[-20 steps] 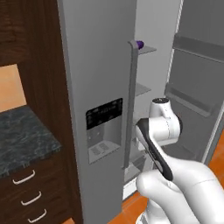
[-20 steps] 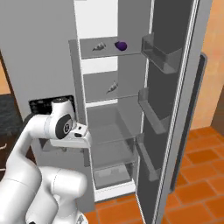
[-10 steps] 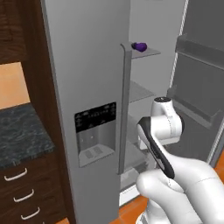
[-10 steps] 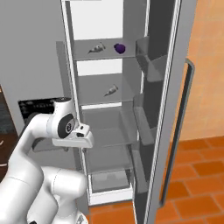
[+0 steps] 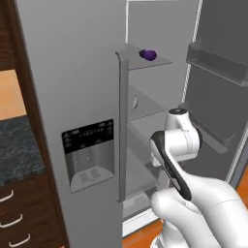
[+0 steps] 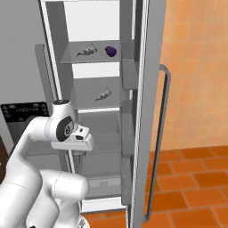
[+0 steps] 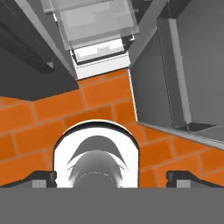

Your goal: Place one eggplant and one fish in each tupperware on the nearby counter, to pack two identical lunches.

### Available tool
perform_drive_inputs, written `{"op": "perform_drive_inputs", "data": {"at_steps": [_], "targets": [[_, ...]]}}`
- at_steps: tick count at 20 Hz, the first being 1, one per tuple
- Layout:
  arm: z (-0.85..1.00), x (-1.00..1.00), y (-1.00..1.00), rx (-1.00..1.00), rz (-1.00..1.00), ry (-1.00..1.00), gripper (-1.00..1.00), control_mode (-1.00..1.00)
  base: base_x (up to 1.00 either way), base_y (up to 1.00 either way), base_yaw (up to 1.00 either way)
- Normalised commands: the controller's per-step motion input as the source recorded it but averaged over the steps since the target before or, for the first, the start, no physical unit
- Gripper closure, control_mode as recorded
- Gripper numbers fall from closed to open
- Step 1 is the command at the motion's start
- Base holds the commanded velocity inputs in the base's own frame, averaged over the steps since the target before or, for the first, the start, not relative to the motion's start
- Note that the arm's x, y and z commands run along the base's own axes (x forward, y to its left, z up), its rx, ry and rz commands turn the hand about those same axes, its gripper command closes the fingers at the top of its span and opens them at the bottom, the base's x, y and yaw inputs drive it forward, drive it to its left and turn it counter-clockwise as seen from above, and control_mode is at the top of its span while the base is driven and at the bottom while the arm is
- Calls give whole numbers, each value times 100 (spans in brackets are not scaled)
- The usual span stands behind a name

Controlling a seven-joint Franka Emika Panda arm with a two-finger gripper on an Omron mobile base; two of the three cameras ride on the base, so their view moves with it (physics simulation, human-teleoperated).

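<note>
Inside the open fridge [image 6: 95, 58], the top glass shelf [image 6: 91, 59] carries a silvery fish [image 6: 86, 51] on the left and a purple eggplant [image 6: 111, 51] just to its right, apart from it; the left base view shows that eggplant [image 5: 147, 54] near the shelf's front edge. The shelf below [image 6: 98, 104] holds a second fish [image 6: 103, 94] lying alone near its middle. An orange brick-tiled floor [image 7: 39, 131] runs under the fridge.

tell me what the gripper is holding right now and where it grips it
Nothing is held. In the hand view the gripper is open, its two fingertips spread wide with only a white part of the robot's own body and orange floor tiles below them.
</note>
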Motion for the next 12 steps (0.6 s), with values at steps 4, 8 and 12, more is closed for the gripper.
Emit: {"op": "perform_drive_inputs", "data": {"at_steps": [4, 8, 12], "targets": [[0, 0, 0, 0, 0, 0, -100, 100, 42, -4, 1], [0, 0, 0, 0, 0, 0, -100, 100, 52, -1, 10], [0, 0, 0, 0, 0, 0, -100, 100, 35, -21, 13]]}}
